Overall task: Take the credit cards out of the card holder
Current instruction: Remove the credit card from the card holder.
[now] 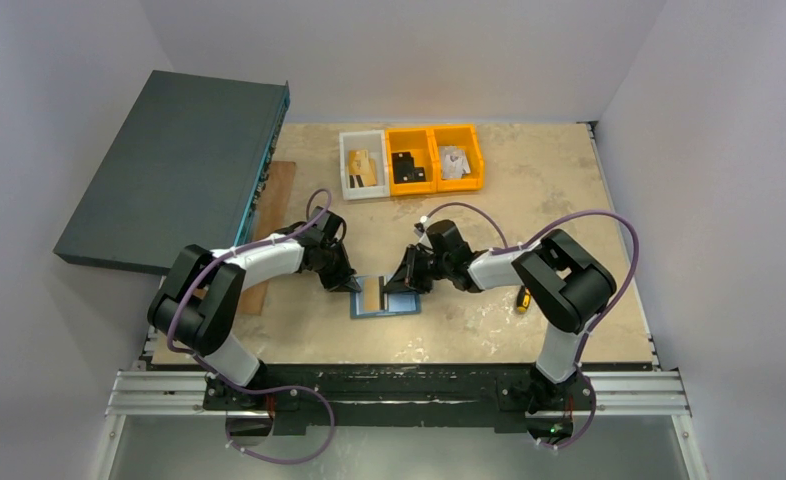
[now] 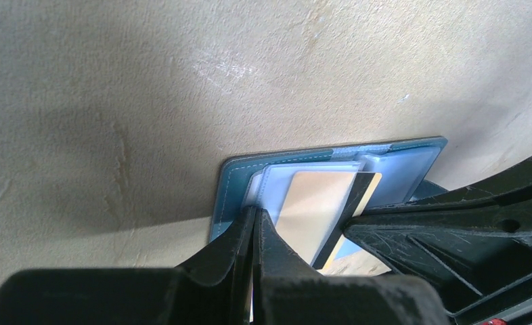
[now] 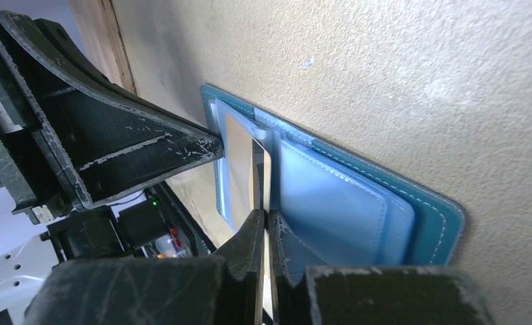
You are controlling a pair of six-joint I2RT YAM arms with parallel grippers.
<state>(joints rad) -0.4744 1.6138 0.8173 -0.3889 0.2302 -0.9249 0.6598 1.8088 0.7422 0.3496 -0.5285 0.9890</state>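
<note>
Right pincer [image 3: 263, 227]: closed on one edge of the gold-tan card [image 3: 238, 159], with a tip flat on each face. The card is tilted up off its pocket, one end raised and the other down against the lighter blue lining. An edge grip makes sense here, since the edge is the only part so thin a card offers.

Left pincer [image 2: 253, 227]: also closed, tips down on the left border of the card holder [image 2: 399, 157], just beside the card. This reads as a hold-down, pressing on the holder so it does not ride up with the card. I cannot tell whether a fold of clear sleeve is nipped between the tips, because the wrist view is too close.

Card holder: lies open, inside up, flat on the tabletop [image 1: 529, 210] near the middle of the near edge. The two pincers meet over it from opposite sides. I can make out no second card in the holder.

Judgement: the draw is under way but not finished. The next move calls for a pull along the pocket's line, away from the left pincer. The risk is that the holder drags along with the card.

Far edge: a row of small bins [image 1: 410, 133], one white and two orange, well apart from the work.
</note>
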